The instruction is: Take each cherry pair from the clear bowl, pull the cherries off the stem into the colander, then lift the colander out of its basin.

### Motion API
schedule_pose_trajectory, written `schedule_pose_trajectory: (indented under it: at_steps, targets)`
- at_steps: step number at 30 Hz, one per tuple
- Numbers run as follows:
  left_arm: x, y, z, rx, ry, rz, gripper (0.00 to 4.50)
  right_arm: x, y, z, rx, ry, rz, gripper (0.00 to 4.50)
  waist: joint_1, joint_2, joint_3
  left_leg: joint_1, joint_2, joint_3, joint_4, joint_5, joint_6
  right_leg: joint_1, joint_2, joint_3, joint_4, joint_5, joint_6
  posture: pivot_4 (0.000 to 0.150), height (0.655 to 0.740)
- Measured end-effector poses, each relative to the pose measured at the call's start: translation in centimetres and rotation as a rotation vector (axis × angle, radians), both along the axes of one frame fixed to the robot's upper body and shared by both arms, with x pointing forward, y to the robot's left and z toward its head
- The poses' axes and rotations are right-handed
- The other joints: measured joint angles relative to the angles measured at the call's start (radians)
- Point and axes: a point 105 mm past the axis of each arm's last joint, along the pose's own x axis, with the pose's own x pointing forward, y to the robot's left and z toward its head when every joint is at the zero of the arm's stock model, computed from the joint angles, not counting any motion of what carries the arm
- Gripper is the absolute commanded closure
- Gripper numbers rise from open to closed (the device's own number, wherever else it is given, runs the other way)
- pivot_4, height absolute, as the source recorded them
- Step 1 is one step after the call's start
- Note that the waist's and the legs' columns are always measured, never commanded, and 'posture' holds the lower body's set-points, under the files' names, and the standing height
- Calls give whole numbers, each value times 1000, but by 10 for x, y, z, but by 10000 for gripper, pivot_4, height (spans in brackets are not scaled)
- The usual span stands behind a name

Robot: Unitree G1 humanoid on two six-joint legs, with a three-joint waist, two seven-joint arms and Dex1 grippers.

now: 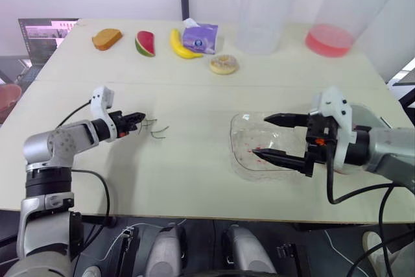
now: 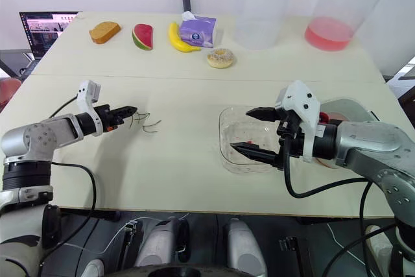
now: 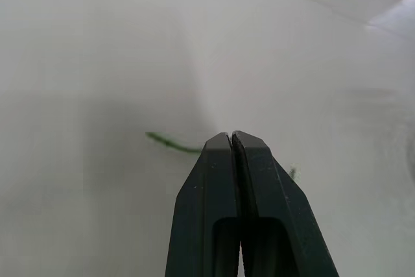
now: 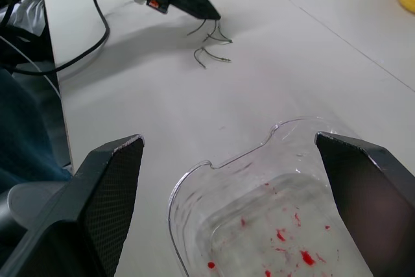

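Well left of centre on the table (image 1: 194, 95), the left gripper (image 1: 137, 120) lies low with its two fingers pressed together, tips at a small cluster of green stems (image 1: 155, 129) lying loose on the surface; whether a stem is pinched between the tips cannot be told. On the right, the right gripper (image 1: 260, 136) hangs over the clear bowl (image 1: 237, 160) with its fingers spread wide, one near the far rim and one over the middle. That bowl stands near the table's front edge, well apart from the stems, and its floor is flecked with red smears. Just right of it, behind the right wrist, a pale round rim shows, probably the basin (image 2: 347, 105), mostly hidden by the arm. Along the far side lie a bread slice (image 1: 107, 38), a watermelon wedge (image 1: 145, 43), a banana (image 1: 183, 45), a tissue pack (image 1: 200, 36) and a donut (image 1: 224, 64), with a pink tub (image 1: 329, 40) far right.
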Motion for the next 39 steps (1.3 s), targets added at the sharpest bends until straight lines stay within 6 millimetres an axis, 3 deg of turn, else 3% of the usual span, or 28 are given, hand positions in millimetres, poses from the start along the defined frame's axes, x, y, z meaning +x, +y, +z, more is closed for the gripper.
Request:
schedule_pose_trajectory:
  at_steps: [4,5,7,14,17,21,24,27,33,39]
  targets:
    - [2,1,0,5,-15,6,45000,1,0,0,1,-1,-6,357,-1,0,0,0,0,0,0,0,0,0,0,0,0,0,0,1500,7400]
    - [2,1,0,6,-18,5,42127,1,0,0,1,-2,-8,109,-2,0,0,0,0,0,0,0,0,0,0,0,0,0,0,1500,7400]
    - [1,1,-2,9,-19,-1,35732,1,0,0,1,-3,-12,0,-3,0,0,0,0,0,0,0,0,0,0,0,0,0,0,1500,7400]
    - [1,1,-1,30,-52,-12,254,1,0,0,8,-1,-16,0,-2,0,0,0,0,0,0,0,0,0,0,0,0,0,0,1500,7400]
    - [3,1,9,55,-116,-23,254,0,1,1,18,4,-13,0,-2,0,0,0,0,0,0,0,0,0,0,0,0,0,0,1500,7400]
    - [2,-10,42,101,-285,-107,254,-1,-1,-2,33,26,-26,0,-1,0,0,0,0,0,0,0,0,0,0,0,0,0,0,1500,7400]
    - [-8,-27,78,172,-464,-251,254,-3,-3,-1,48,32,-49,0,-1,0,0,0,0,0,0,0,0,0,0,0,0,0,0,1500,7400]
    - [-33,-52,103,228,-607,-481,254,-6,-6,-3,65,49,-77,0,-2,0,0,0,0,1,0,0,0,0,0,0,0,0,0,1500,7400]
    - [-87,-80,104,320,-676,-916,254,-5,-23,-11,77,82,-206,0,-4,0,0,1,0,1,0,0,0,0,1,1,0,0,0,1500,7400]
    - [-102,-85,95,332,-692,-1042,254,-8,-46,-15,65,98,-344,0,-1,0,0,1,0,1,0,0,1,1,2,1,0,0,0,1500,7400]
